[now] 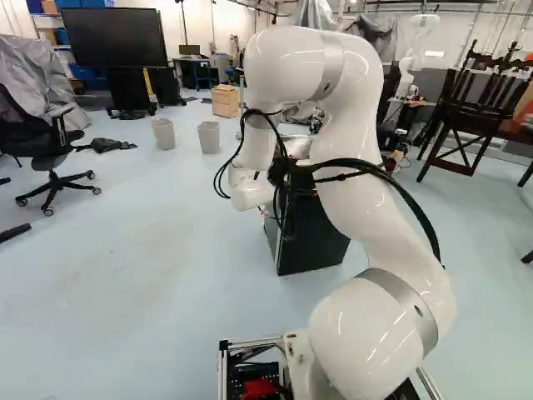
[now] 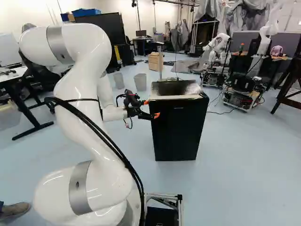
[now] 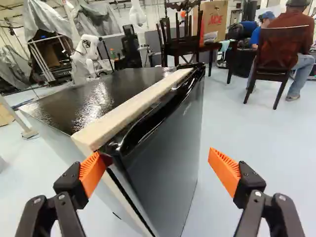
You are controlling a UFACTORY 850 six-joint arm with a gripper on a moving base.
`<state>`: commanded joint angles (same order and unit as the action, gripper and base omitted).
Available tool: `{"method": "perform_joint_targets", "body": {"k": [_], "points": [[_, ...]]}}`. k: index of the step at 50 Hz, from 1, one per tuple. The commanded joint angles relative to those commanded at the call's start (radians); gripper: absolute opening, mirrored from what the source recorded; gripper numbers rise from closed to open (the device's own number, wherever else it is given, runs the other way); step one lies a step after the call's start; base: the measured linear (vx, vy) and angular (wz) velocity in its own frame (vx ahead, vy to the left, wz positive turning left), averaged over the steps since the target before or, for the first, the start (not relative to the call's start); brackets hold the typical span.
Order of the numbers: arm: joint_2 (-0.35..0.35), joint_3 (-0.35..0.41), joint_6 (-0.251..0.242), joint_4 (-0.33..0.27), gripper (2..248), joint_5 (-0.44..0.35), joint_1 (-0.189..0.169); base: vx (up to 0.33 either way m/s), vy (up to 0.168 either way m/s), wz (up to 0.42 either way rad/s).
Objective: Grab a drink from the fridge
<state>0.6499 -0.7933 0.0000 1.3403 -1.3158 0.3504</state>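
My gripper (image 2: 151, 108) is at the left upper edge of the black fridge (image 2: 176, 132) in the right base view. In the wrist view the gripper (image 3: 159, 169) stands open. One orange pad (image 3: 93, 173) is at the upper corner of the fridge door (image 3: 165, 158), by the seam between door and body, seemingly touching it. The other pad (image 3: 225, 170) stands out in front of the door, in free air. The door looks closed, with a dark narrow seam along its side. A pale strip (image 3: 133, 111) runs along the fridge top behind the door. No drink is visible.
Two bins (image 1: 163, 133) and a wooden cabinet (image 1: 225, 100) stand beyond the fridge. An office chair (image 1: 48, 150) is far left in the left base view. Another robot (image 2: 218, 47) stands behind the fridge, and a dark wooden chair (image 3: 279, 57) farther off.
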Motion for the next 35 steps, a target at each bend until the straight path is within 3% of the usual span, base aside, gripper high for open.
{"method": "perform_joint_targets", "body": {"k": [35], "points": [[-0.048, 0.092, 0.000, 0.068, 247, 0.000, -0.033, 0.000, 0.000, -0.002]]}}
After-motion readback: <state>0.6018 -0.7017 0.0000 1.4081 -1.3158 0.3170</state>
